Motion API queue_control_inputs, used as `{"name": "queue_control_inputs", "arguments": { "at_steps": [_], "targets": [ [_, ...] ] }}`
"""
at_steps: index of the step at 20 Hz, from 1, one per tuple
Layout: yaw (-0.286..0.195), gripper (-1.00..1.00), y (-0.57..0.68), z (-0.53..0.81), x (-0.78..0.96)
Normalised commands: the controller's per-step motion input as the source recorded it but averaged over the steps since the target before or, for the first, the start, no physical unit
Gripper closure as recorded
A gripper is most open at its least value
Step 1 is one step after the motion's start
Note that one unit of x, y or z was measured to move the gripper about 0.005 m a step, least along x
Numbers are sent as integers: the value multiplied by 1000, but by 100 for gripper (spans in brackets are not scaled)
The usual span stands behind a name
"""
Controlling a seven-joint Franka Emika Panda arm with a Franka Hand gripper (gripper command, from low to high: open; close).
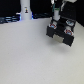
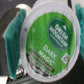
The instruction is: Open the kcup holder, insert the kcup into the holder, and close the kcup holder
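Note:
The kcup (image 2: 52, 35) fills the wrist view, its green lid printed with "Dark Magic" facing the camera. My gripper (image 2: 46, 56) is shut on it, and a teal finger (image 2: 16, 46) presses against its side. In the exterior view the gripper (image 1: 56, 23) hangs just above the kcup holder (image 1: 61, 34), a black box at the exterior view's right. A pale patch shows on the holder's front. Whether its drawer is out I cannot tell, and the kcup is too small to make out there.
A tall white bottle-like object (image 1: 25, 8) with dark marks stands at the back, toward the exterior view's left. The white table (image 1: 30, 57) spreads out in front of the holder. Dark clutter lines the back edge.

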Motion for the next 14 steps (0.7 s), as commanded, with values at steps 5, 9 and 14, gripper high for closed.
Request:
{"name": "queue_control_inputs", "arguments": {
  "at_steps": [5,9,14],
  "targets": [
    [-14,100,131,143,407],
    [-9,100,31,152,461],
    [-21,100,125,215,567]
  ]
}}
